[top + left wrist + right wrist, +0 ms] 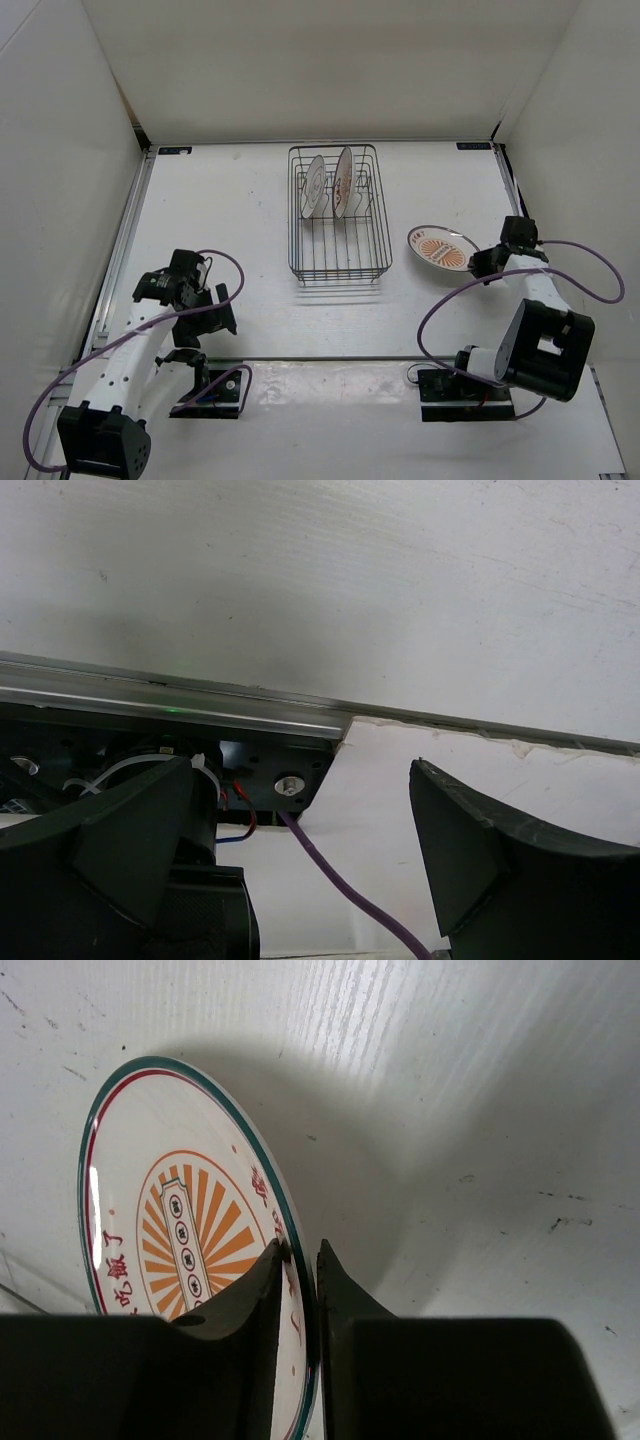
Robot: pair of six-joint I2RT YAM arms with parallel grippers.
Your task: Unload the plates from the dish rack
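Observation:
The dark wire dish rack [340,258] stands at the table's middle back. Two plates stand upright in its far slots: a grey-ringed plate [315,186] and a red-patterned plate [343,181]. The third plate [440,248], with an orange sunburst centre, is right of the rack, low over the table. My right gripper [478,262] is shut on its near rim. In the right wrist view the gripper [300,1255] pinches the rim of this plate [170,1210], which is tilted. My left gripper [215,305] is open and empty near its base; it also shows in the left wrist view [303,780].
White walls enclose the table on the left, back and right. A metal rail [200,705] runs along the near seam. Purple cables [330,870] loop round both arm bases [210,390]. Bare table lies between the rack and the left arm.

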